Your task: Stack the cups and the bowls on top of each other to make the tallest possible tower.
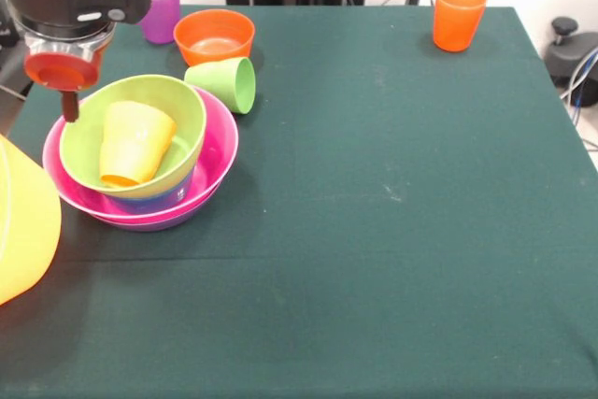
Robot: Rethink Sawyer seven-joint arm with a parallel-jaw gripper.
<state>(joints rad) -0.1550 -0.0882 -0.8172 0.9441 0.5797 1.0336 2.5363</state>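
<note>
One pincer (69,105) low over the tower's (140,161) far-left rim, finger state not discernible.

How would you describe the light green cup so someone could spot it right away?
Start at the nested pile of bowls near the table's left edge, with its wide pink rim. Just behind its right side, in front of the orange bowl, lies the light green cup. It is the only cup tipped on its side on the cloth.
</note>
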